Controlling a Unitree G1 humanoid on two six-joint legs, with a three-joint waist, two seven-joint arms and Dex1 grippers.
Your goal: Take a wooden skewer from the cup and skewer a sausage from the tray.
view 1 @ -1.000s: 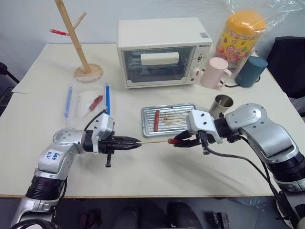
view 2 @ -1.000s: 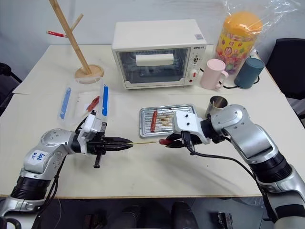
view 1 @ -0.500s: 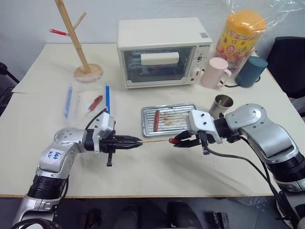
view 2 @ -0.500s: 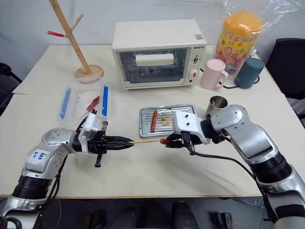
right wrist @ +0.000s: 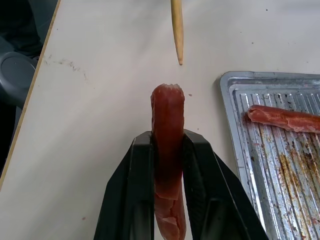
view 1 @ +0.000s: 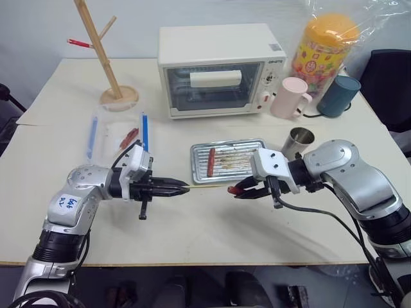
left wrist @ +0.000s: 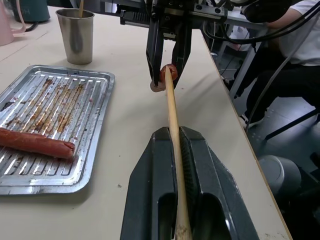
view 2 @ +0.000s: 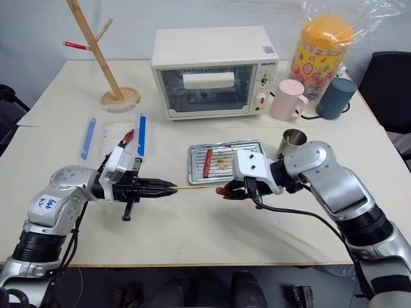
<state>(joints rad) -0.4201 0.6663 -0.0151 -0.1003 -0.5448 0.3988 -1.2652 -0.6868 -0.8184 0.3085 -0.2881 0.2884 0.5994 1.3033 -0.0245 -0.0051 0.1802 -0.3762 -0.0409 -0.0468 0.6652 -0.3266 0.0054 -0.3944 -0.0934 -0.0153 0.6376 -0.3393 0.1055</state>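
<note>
My left gripper [view 1: 183, 187] is shut on the wooden skewer [view 1: 207, 187], which points level towards my right gripper [view 1: 243, 188]. That one is shut on a reddish-brown sausage [right wrist: 168, 130], its cut end facing the skewer's tip [right wrist: 177, 25] with a small gap between them. Both are held above the table, in front of the silver tray [view 1: 226, 142]. A second sausage [view 1: 210, 162] lies at the tray's left end. The steel cup [view 1: 298, 141] stands right of the tray, behind my right wrist.
A white toaster oven [view 1: 221, 69] stands behind the tray, with a pink mug [view 1: 290, 96], a dark teal mug [view 1: 337, 96] and a yellow-lidded jar [view 1: 324, 45] to its right. At the left are a wooden branched stand [view 1: 103, 51] and a clear blue-edged container [view 1: 119, 135].
My left forearm has shifted very slightly up and left in the picture. The skewer has shifted slightly with it; the sausage and my right arm stay as they were.
</note>
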